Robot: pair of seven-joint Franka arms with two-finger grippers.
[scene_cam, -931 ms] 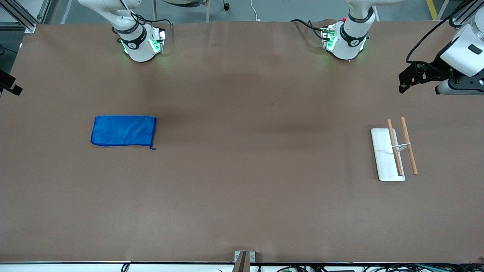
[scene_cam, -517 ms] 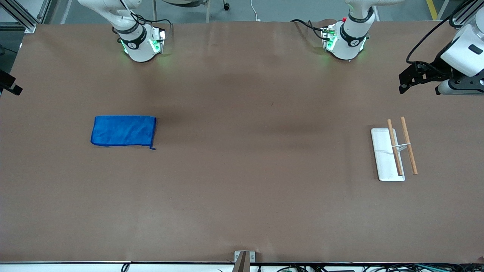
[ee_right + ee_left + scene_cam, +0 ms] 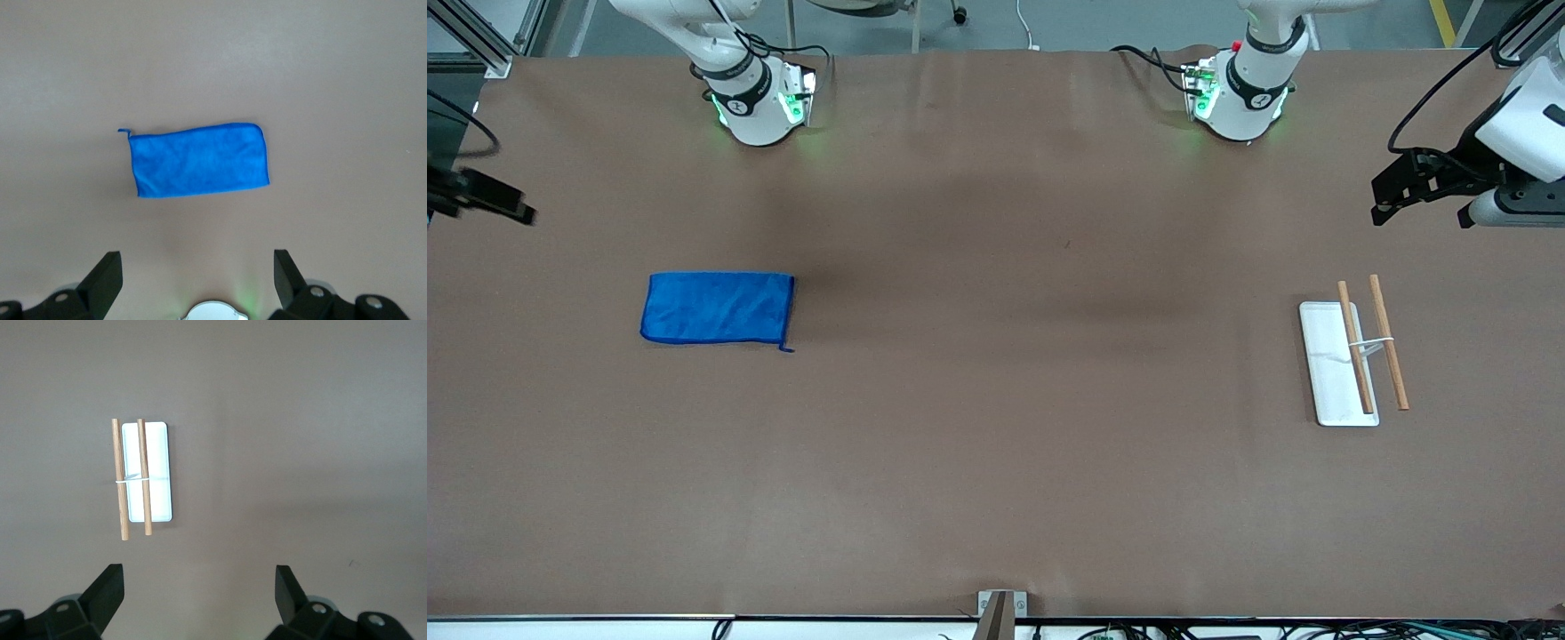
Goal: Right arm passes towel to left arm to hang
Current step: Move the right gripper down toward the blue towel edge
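Risk: with my right gripper (image 3: 193, 280) jaws spread high above the flat towel (image 3: 717, 308) at frame left, pinching only its top layer could lose it in handover.

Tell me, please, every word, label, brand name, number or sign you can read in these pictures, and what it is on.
None can be read.
Towel: plain blue, no label visible.
White tray and the two wooden rods: unmarked.
Right arm's base and left arm's base: small dark marks on the joint bands, too small to read.
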